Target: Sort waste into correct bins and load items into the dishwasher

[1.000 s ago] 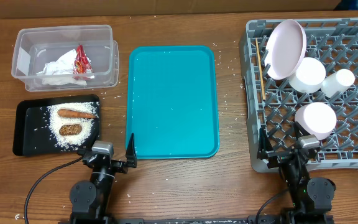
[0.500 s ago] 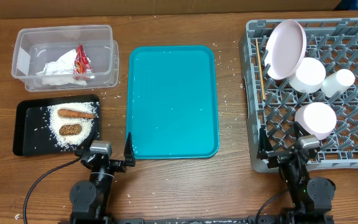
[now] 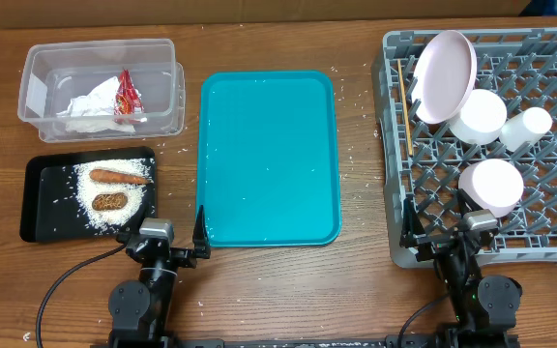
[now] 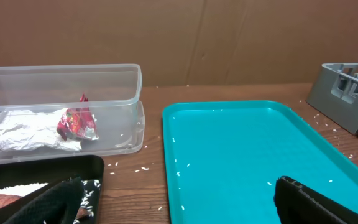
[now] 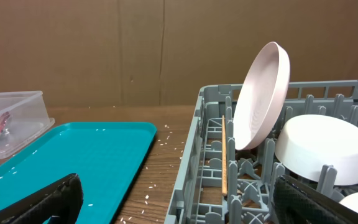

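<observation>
The left gripper (image 4: 182, 208) hovered well above the near edge of the table (image 3: 356, 290), its jaws spread as wide as they go and holding nothing. Just beyond its fingers lay the teal tray (image 3: 269, 159), flat, with only a few stray grains on it. To the left of that, nearest the gripper, sat the black tray (image 3: 37, 208), which held a heap of white rice (image 3: 95, 215), the orange carrot (image 3: 119, 177) lying across the far side of the heap, and the brown oval food piece (image 3: 110, 202) on top of the rice. Farther back stood the clear tub (image 3: 37, 58), with the crumpled napkins (image 3: 87, 104) and the red-and-white wrapper (image 3: 127, 94) inside, the wrapper to the right of the paper.

The right gripper (image 5: 179, 208) was likewise wide open and empty, at the near left corner of the grey dish rack (image 3: 391, 174). In the rack, the chopsticks (image 3: 406, 116) lay along the left side. The large plate (image 3: 445, 75) stood tilted on edge at the far left. Just right of it sat one bowl (image 3: 479, 116) with the small cup (image 3: 527, 128) beside it, and the second bowl (image 3: 491, 187) rested nearer, close to the gripper. Loose grains were scattered on the table between tray and rack.
</observation>
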